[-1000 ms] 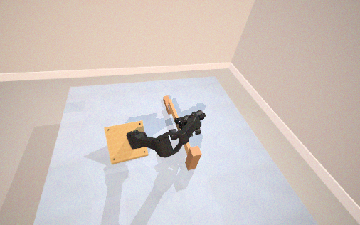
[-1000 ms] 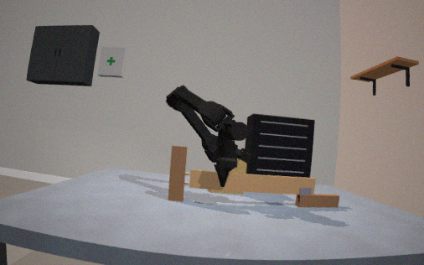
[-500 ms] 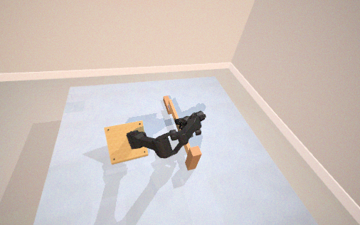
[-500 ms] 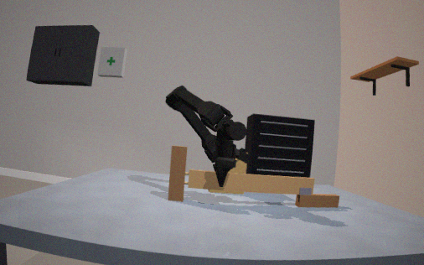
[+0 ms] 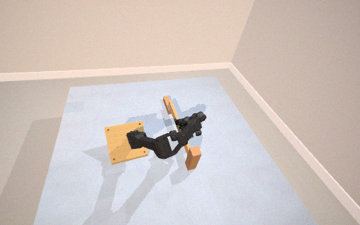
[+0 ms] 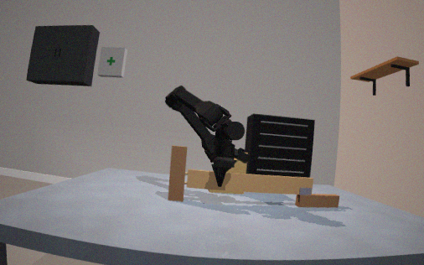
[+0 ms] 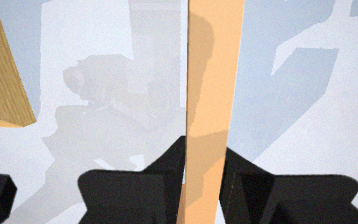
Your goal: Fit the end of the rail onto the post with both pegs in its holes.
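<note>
The long wooden rail (image 5: pixel 173 113) (image 6: pixel 266 183) (image 7: pixel 212 90) is held off the table, nearly level. My gripper (image 5: pixel 180 123) (image 6: pixel 219 181) (image 7: pixel 195 140) is shut on the rail, nearer its post end, one finger on each long side. The short upright post (image 5: pixel 193 158) (image 6: pixel 178 173) stands just off the rail's near end. A narrow gap shows between them, bridged by the pegs (image 6: pixel 185 179). The rail's far end hangs over the low footboard block (image 5: pixel 167 101) (image 6: pixel 318 200), by its grey bracket (image 6: pixel 305 191). I cannot tell whether it rests in the bracket.
The arm stands on a square wooden base plate (image 5: pixel 117 144) (image 7: pixel 0 85) left of the rail. A black slatted crate (image 6: pixel 280 144) stands behind the rail. On the walls hang a dark cabinet (image 6: pixel 61 54) and a shelf (image 6: pixel 384 69).
</note>
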### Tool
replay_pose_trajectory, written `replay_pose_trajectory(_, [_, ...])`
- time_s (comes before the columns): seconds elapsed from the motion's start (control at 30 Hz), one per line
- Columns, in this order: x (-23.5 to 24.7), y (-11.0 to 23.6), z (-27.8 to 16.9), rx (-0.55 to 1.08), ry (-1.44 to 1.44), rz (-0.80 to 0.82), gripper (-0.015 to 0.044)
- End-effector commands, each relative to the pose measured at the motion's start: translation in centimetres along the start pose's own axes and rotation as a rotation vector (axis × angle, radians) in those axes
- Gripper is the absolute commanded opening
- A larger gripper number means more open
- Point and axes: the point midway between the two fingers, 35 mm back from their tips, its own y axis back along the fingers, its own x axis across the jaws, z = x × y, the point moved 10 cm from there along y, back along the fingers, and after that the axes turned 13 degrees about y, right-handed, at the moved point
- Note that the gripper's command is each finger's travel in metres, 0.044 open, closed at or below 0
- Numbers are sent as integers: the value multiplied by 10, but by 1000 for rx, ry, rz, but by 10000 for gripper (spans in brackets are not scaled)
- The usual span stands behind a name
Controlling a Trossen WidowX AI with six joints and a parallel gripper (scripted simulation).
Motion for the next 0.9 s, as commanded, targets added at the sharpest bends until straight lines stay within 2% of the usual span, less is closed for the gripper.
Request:
replay_pose_trajectory(0.0, [0, 0, -2, 0, 5, 0, 0])
replay_pose_trajectory(0.87, [2, 0, -10, 0, 5, 0, 0])
